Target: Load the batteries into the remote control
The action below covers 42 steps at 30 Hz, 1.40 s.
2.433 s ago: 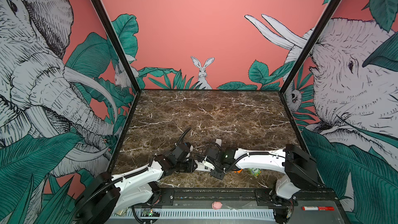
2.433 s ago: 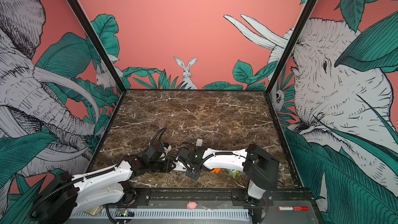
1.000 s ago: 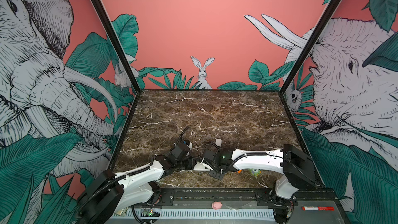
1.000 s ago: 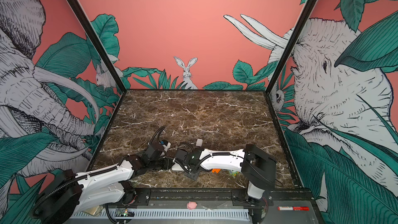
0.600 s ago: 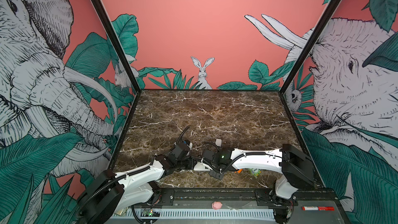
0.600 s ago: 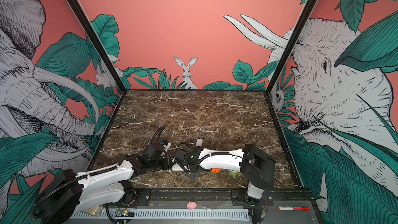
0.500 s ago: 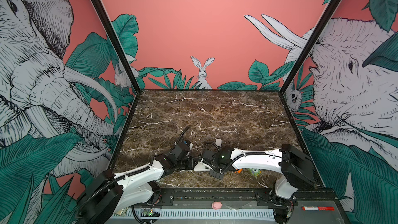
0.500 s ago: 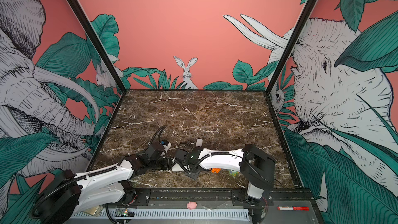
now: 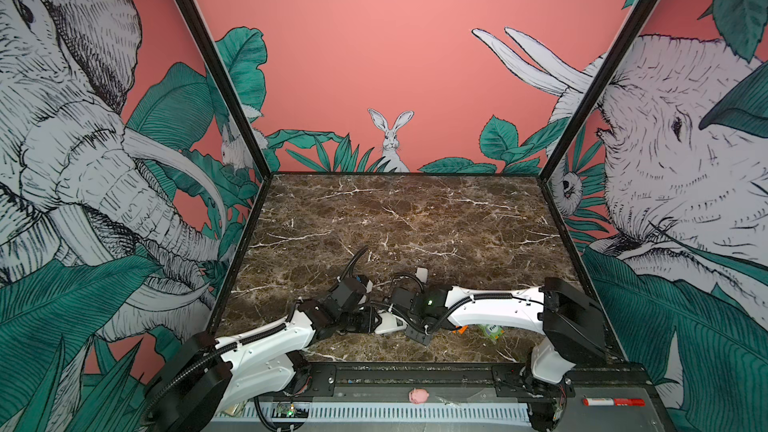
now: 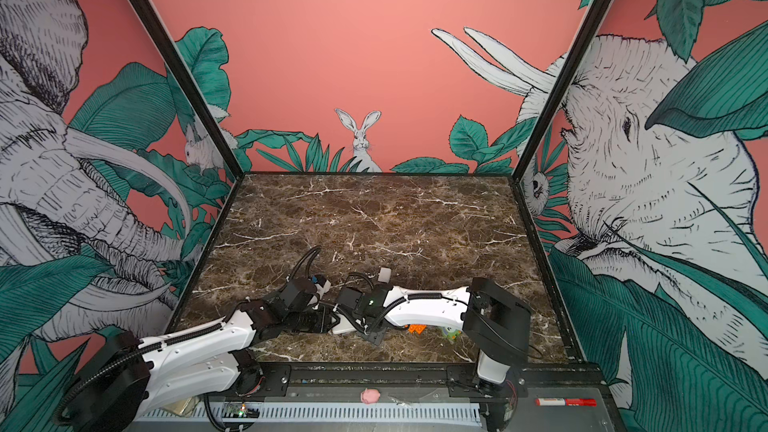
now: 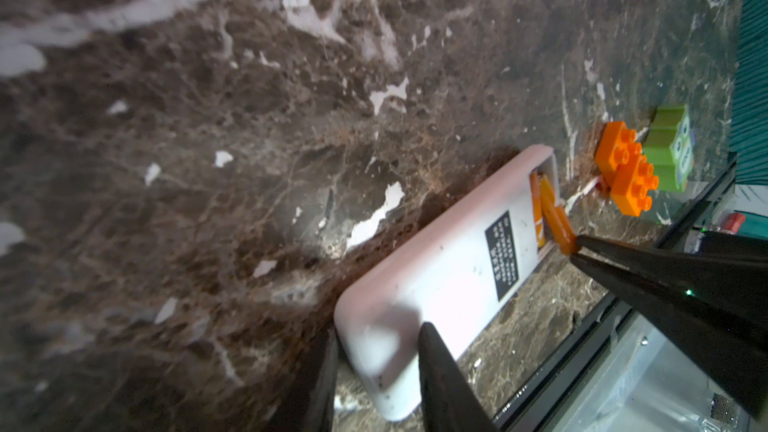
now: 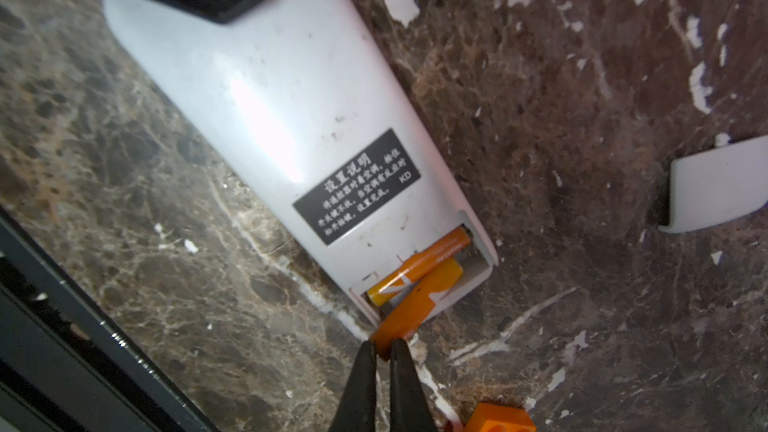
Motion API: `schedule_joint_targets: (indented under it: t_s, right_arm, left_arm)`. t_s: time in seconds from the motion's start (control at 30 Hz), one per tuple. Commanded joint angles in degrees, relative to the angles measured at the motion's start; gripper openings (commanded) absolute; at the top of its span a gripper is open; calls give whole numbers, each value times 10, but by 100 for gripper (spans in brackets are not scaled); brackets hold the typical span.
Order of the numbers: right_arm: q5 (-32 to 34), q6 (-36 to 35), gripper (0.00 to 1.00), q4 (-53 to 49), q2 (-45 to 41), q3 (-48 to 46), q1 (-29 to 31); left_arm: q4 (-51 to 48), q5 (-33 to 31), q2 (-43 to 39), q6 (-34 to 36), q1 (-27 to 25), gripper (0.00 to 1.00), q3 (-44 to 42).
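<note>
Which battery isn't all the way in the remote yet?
Find the white remote control lying label-up on the marble table, then look at the open compartment at its end. One battery lies flat inside; yours is the tilted battery beside it, poking out past the remote's edge with the right gripper pinching its tip.

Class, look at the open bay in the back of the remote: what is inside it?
A seated battery lies flat in the bay of the remote. A tilted battery has one end inside, the other pinched by the right tool. Whatever lies beneath them is covered.
</note>
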Motion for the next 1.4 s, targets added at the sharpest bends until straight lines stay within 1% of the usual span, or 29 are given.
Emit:
schedule_joint_targets:
  t_s: [0.0,0.17,0.3,0.43,0.73,0.9,1.07,1.37]
  right_arm:
    - [6,8,9,-5,9,-17,-5]
    - [6,4,10,-5,18,-18,-4]
    - [31,-8,12,-29,31,-13,1]
    - [48,-11,14,-40,26,-19,1]
    - [47,11,14,-47,51,-7,0]
    - [50,35,14,-44,41,-21,0]
    - [48,39,14,-34,33,-28,1]
    - [54,50,14,-37,53,-21,1]
  left_arm:
    - [-43,-2,6,-6,-14,34,-9]
    - [-8,-3,43,-17,-20,29,-20]
    - [17,-2,64,-21,-20,26,-25]
    - [22,-6,64,-19,-20,26,-32]
    - [22,-5,79,5,-20,24,-30]
    - [23,-8,75,6,-20,24,-34]
    - [22,-10,76,11,-20,24,-34]
    - [30,-8,86,17,-20,24,-31]
